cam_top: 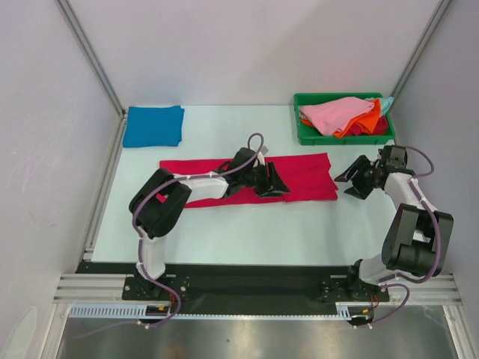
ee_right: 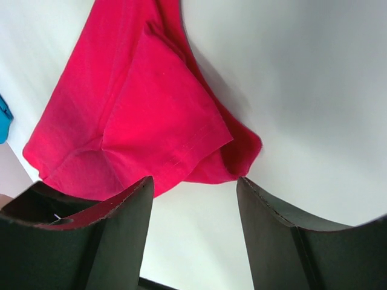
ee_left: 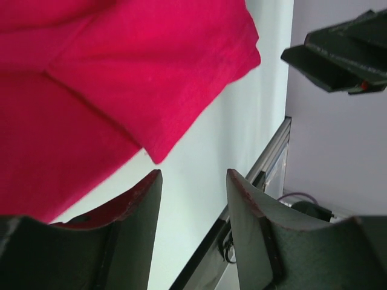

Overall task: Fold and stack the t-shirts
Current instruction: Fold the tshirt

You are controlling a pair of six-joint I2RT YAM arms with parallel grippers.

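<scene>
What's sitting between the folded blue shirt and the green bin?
Nothing. The top view shows only bare table between the blue shirt and the green bin.

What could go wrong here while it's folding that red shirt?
1. The left gripper and right gripper are open and hold nothing; a pinch at the layered right end of the shirt might catch only the top layer, undoing the fold.
2. The left gripper hangs over the shirt's middle; moving low, it might drag and wrinkle the cloth.
3. The right gripper is near the bin; a wide swing might bump it.
</scene>
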